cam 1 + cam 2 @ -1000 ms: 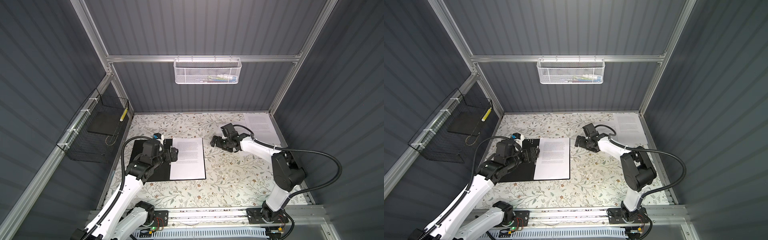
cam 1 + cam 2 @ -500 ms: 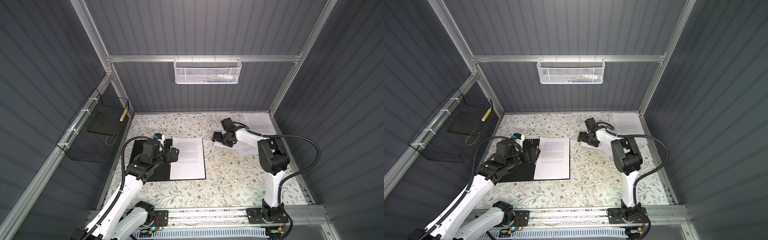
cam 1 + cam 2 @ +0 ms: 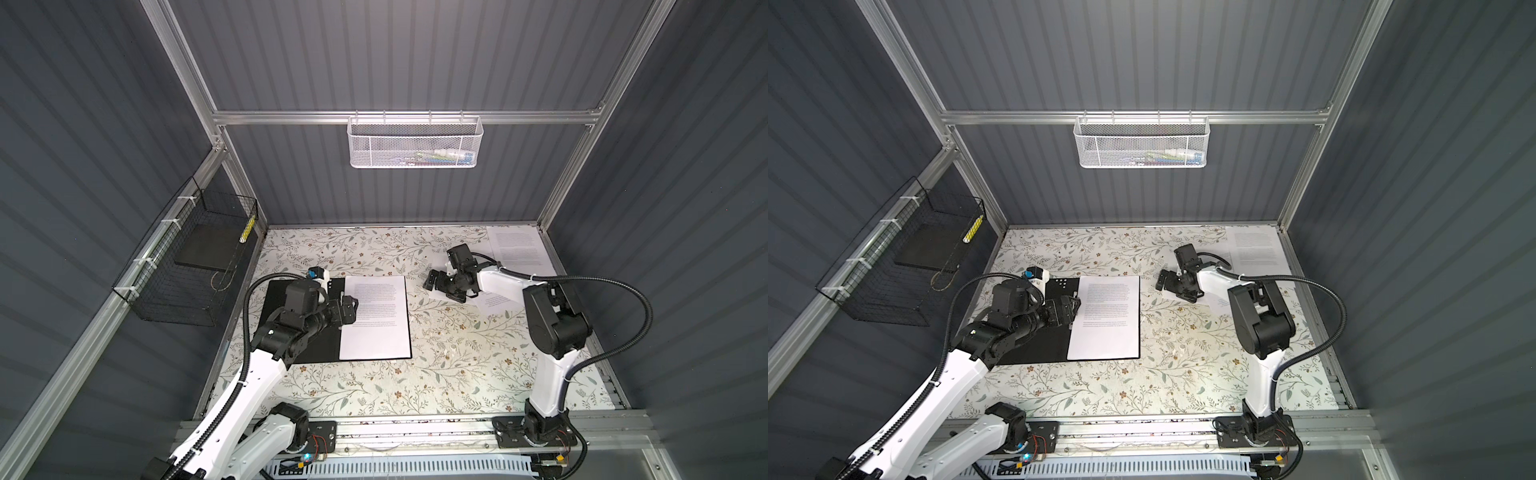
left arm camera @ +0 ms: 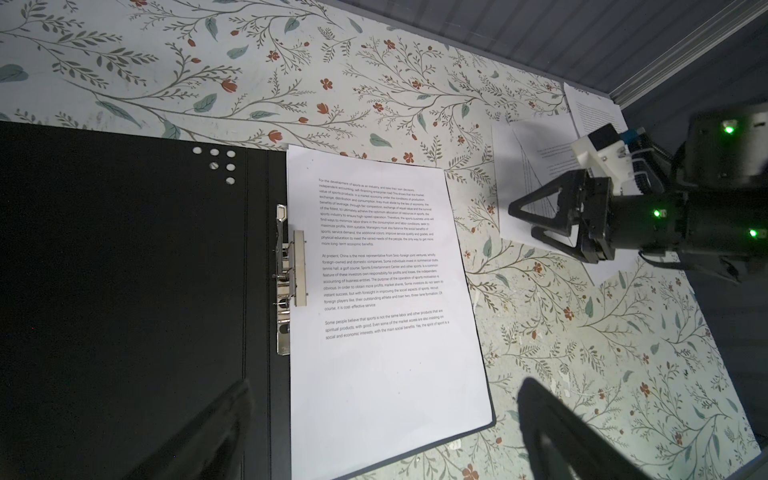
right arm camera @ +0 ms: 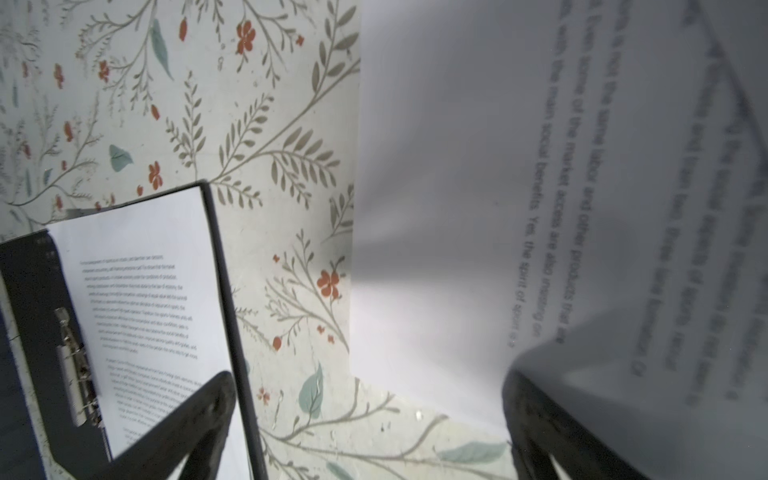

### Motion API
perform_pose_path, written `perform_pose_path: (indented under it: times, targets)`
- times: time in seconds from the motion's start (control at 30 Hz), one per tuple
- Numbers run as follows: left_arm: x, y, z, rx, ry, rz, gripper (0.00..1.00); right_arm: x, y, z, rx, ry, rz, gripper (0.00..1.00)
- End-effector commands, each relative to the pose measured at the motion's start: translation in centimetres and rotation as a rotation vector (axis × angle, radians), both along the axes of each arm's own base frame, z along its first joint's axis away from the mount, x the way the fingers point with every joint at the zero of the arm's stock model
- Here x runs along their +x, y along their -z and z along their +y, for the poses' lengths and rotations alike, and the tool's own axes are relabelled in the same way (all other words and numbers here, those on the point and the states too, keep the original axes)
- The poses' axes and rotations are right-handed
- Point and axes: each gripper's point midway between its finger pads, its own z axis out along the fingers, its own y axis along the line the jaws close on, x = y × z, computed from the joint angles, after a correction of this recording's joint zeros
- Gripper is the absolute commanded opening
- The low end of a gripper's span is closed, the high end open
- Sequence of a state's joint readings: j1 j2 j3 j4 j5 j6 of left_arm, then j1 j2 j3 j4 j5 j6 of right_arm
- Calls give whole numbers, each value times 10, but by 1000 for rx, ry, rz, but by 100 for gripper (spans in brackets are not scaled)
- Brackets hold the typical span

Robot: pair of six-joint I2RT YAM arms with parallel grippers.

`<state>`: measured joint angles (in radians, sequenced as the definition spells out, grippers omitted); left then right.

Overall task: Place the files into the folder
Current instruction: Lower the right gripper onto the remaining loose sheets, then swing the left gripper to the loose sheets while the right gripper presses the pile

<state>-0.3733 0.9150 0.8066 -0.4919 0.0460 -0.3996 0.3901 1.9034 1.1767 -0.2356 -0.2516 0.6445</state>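
Note:
The folder (image 3: 322, 347) (image 3: 1042, 347) lies open, black inside up, at the table's left middle. One of the files (image 3: 376, 320) (image 4: 382, 291) rests on its right half beside the metal clip (image 4: 291, 266). My left gripper (image 3: 351, 305) (image 4: 382, 436) hovers open over the spine and that sheet's left edge, holding nothing. Two overlapping loose files (image 3: 492, 305) (image 5: 436, 208) lie at the right middle. My right gripper (image 3: 432, 284) (image 5: 370, 424) stands open low over their left edge, one finger above paper, nothing held. Another sheet (image 3: 517, 247) (image 3: 1256, 249) lies in the back right corner.
A black wire basket (image 3: 187, 266) with a dark slab hangs on the left wall. A white mesh basket (image 3: 415, 141) hangs on the back rail. Bare floral tabletop (image 3: 436, 365) stretches between the folder and the right arm's base.
The right arm's elbow has swung left and then partly back, while its gripper has stayed over the loose sheets. The left arm has not moved.

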Motion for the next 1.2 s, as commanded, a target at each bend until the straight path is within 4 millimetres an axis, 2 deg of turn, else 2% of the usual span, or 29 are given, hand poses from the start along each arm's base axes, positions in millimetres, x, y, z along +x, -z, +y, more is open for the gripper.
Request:
perform_pose_path:
  times: [0.0, 0.07, 0.13, 0.23, 0.33, 0.4, 0.47, 0.53, 0.7, 0.87, 0.97, 1.07, 1.17]
  targets:
    - [-1, 1, -4, 2, 30, -5, 100, -58, 27, -8, 41, 23, 145, 99]
    - [0, 2, -7, -10, 42, -1, 100, -78, 22, -13, 63, 36, 136, 99]
    - [-1, 3, -13, -29, 66, 9, 100, -107, 20, -17, 107, 41, 156, 99]
    - [-2, 2, -29, -89, 141, 26, 100, -138, 17, -28, 141, 66, 154, 99]
    - [-2, 4, -48, -157, 198, 67, 100, -157, 8, -39, 147, 76, 137, 99]
    - [-5, 8, -68, -176, 268, 115, 100, -161, -3, -48, 146, 87, 107, 99]
    - [-10, 13, -91, -123, 330, 140, 100, -160, -17, -56, 158, 101, 68, 99]
    - [-17, 17, -118, -68, 388, 142, 100, -157, -29, -67, 171, 126, 33, 99]
    - [-26, 28, -192, -69, 523, 181, 100, -148, -52, -95, 185, 205, -51, 99]
    - [-26, 57, -259, -23, 615, 234, 100, -153, -43, -122, 168, 323, -8, 99]
    - [-23, 75, -295, -8, 660, 258, 100, -160, -37, -131, 190, 371, 2, 99]
    - [-11, 89, -324, -12, 681, 277, 100, -169, -30, -140, 178, 411, 16, 99]
    - [-2, 109, -340, 3, 686, 304, 100, -174, -22, -150, 171, 451, 30, 99]
